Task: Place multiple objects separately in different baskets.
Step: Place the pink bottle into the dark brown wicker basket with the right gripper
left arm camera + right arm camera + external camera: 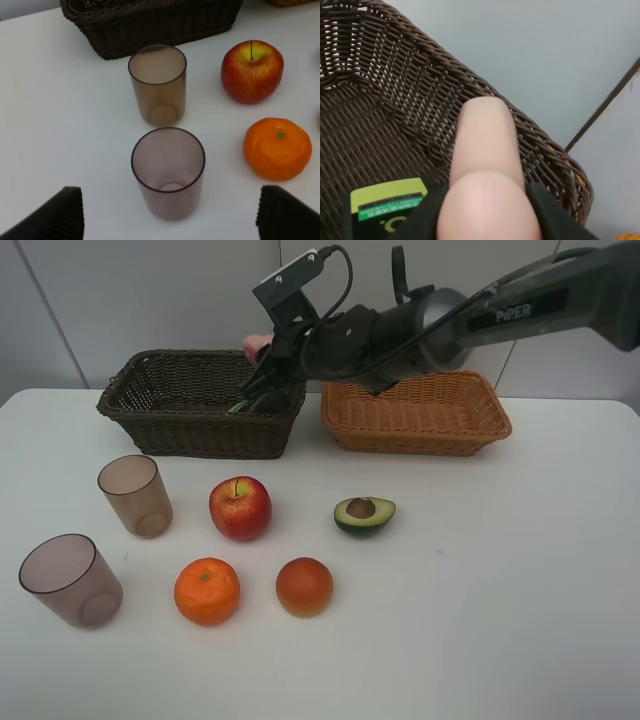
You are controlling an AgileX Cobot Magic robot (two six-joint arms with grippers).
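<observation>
My right gripper (268,365) reaches across over the dark brown basket (200,405) and is shut on the pink spray bottle (485,160), held above the basket's right end. The dark pump bottle (387,207) with a green label lies inside that basket. The light tan basket (415,415) stands to its right. On the table are two brownish cups (135,495) (70,580), the apple (240,508), the orange (207,591), the orange-red fruit (304,586) and the halved avocado (364,514). My left gripper (172,200) is open, hovering over the nearer cup (168,172).
The left arm does not show in the exterior high view. The right arm (480,310) stretches above the tan basket. A grey wall stands right behind both baskets. The white table (500,590) runs to the right of the fruit.
</observation>
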